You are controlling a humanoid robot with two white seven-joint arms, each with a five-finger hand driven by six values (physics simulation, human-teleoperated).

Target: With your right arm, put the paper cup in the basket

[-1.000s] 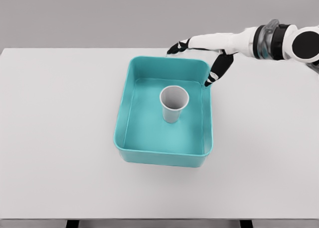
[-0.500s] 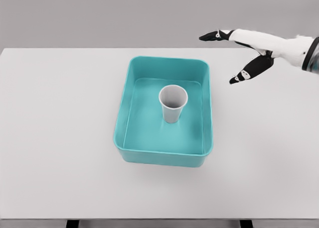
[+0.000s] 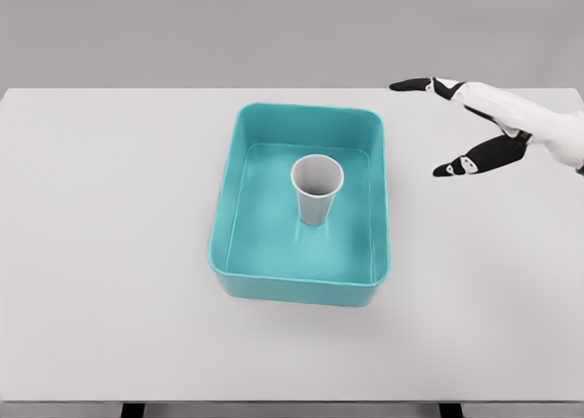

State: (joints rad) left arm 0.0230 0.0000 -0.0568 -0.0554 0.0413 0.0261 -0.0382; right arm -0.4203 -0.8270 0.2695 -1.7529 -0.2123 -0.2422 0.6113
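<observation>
Cup (image 3: 317,190) stands upright inside the teal basket (image 3: 228,213), near its middle, on the white table (image 3: 109,254). Right hand (image 3: 497,126) is right of the basket, apart from it, fingers spread, holding nothing.

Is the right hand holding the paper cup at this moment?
No. The right hand is open and empty over the table to the right of the basket, while the paper cup stands upright inside the basket.
</observation>
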